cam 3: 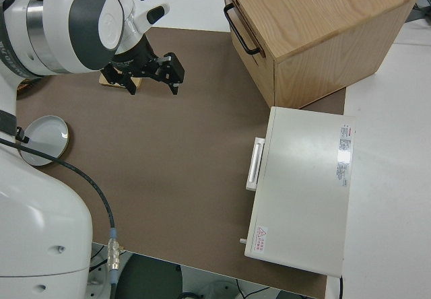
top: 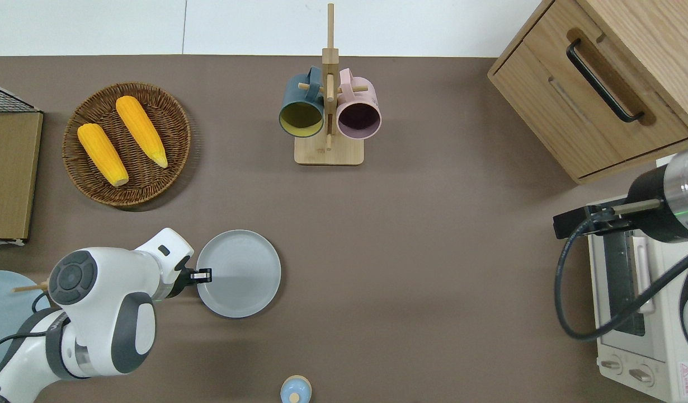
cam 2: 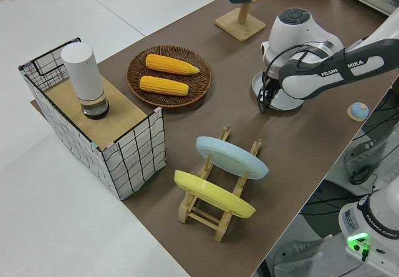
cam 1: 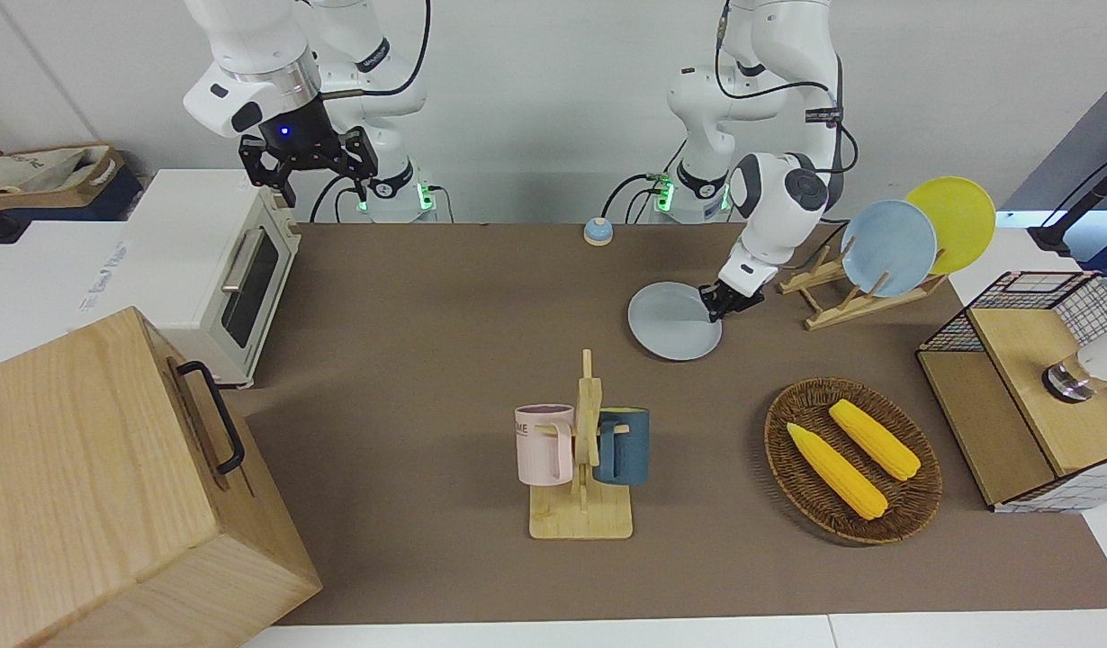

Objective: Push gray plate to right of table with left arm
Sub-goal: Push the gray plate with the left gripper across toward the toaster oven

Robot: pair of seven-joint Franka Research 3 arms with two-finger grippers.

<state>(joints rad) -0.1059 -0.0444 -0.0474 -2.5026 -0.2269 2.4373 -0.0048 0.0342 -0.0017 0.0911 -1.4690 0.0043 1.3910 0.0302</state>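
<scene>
Left jaws: the left gripper [top: 203,275] has its fingers drawn together with no visible gap, holding the gray plate; the tips sit at the rim of the gray plate [top: 239,273], on the side toward the left arm's end of the table.
Right jaws: the right gripper [cam 1: 308,168] is spread wide and empty; that arm is parked.
Gray plate: flat on the table [top: 411,268], in the half toward the left arm's end, closer to the robots' edge than to the opposite edge; nothing rests on it.
Left arm: the left arm [top: 100,305] reaches in low from the corner of the tabletop at its own end.
Wicker basket: the wicker basket [top: 170,168] holds two corn cobs [top: 120,140] and lies farther from the robots than the gray plate, near the edge at the left arm's end.
Mug rack: the wooden mug rack [top: 328,151] stands near the middle of the edge farthest from the robots, with a dark blue mug [top: 300,107] and a pink mug [top: 359,109] hung on it.
Plate rack: the wooden plate rack [cam 2: 215,218] at the left arm's end carries a sky-blue plate [cam 2: 232,156] and a yellow plate [cam 2: 213,193] on edge.
Bell: a small blue bell [top: 295,390] sits at the robots' edge.
Right arm's end: a toaster oven [cam 1: 213,270] and a wooden drawer cabinet [cam 1: 112,486].
</scene>
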